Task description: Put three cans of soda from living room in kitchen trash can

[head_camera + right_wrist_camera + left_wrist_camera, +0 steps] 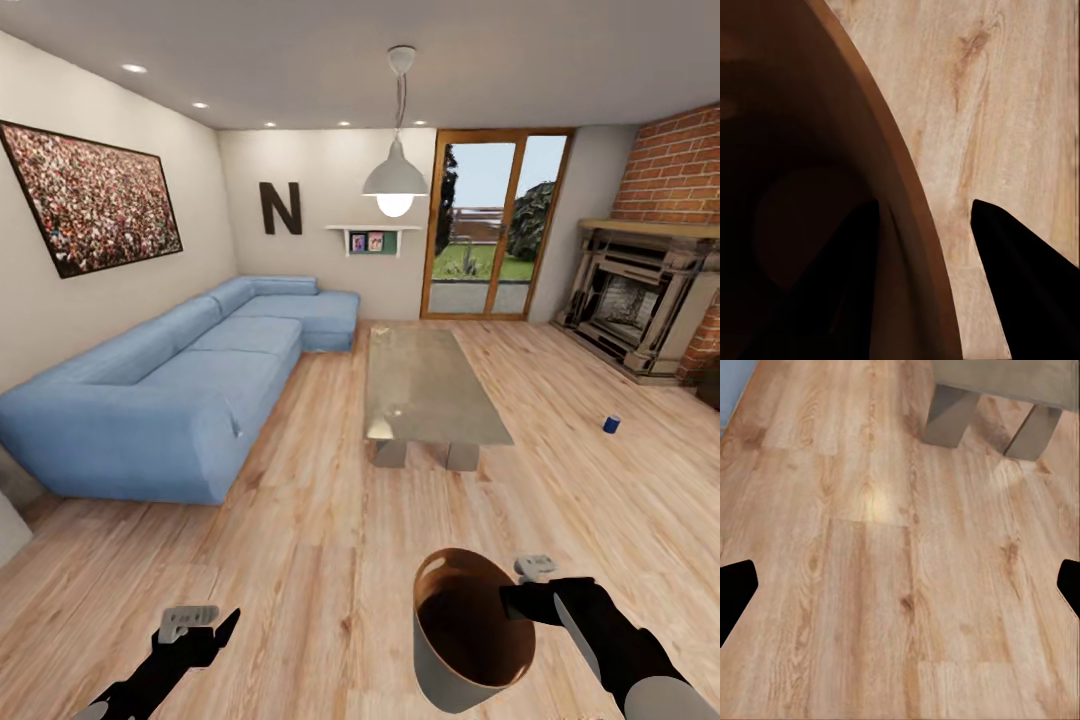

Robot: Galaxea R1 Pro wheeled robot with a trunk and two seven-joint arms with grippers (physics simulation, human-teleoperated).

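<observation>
The tash can [470, 640] is fitting just inside the head view's lower edge, its base in frame. The blue soda can [611, 424] is showing too small for detail. Both arms are being cropped. The sofa [150, 400] is being clipped at the left edge.

glossy copper-brown inside the tash can [470, 610], matt grey outside — light wood plank floor [320, 540], cloth sofa [170, 390], glass coffee table [425, 385].
</observation>
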